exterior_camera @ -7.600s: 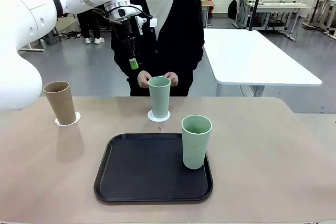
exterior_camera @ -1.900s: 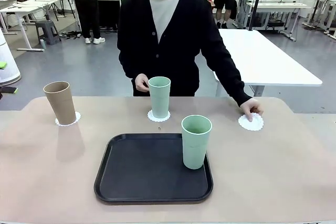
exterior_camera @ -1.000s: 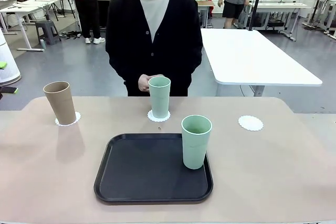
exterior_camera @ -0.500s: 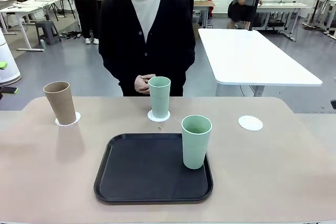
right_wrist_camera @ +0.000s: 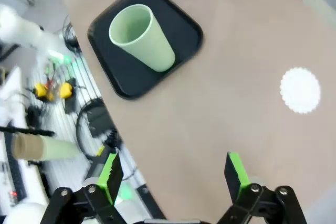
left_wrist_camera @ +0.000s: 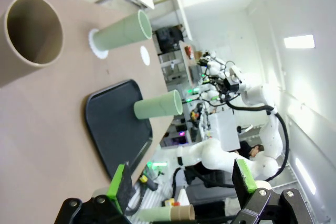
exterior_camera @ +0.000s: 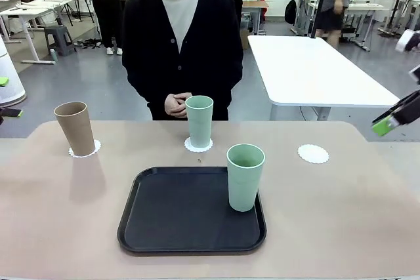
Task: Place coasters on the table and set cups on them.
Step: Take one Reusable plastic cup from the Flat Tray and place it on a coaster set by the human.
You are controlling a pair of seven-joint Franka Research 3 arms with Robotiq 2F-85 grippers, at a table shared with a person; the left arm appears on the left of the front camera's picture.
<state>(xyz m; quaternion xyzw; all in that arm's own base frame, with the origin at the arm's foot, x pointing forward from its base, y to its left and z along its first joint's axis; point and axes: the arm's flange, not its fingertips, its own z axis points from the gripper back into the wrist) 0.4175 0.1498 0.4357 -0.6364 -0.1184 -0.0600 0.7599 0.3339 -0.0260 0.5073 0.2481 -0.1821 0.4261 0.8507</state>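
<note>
The large beige matte table carries a black rounded-rectangle tray in its near middle. A pale mint green tapered cup stands upright at the tray's right edge. Beyond the tray's far edge a second mint green cup stands on a small white scalloped paper coaster, and far to the tray's left a tan-brown cup stands on another coaster. A third coaster, the empty one, lies to the right of the tray, well apart from it. The person's hands are clasped behind the middle cup.

The step in hand seems to be moving the cup on the tray to the empty coaster. The right gripper, with jaws spread wide and holding nothing, should come down around the cup's upper wall, close gently, lift it above the tray's rim, and set it centred on the paper without sliding the paper.

The right wrist view shows from above both the cup's open mouth and the empty coaster together. The left wrist view shows the left gripper, also wide open and empty, near the tan cup's side of the table.
</note>
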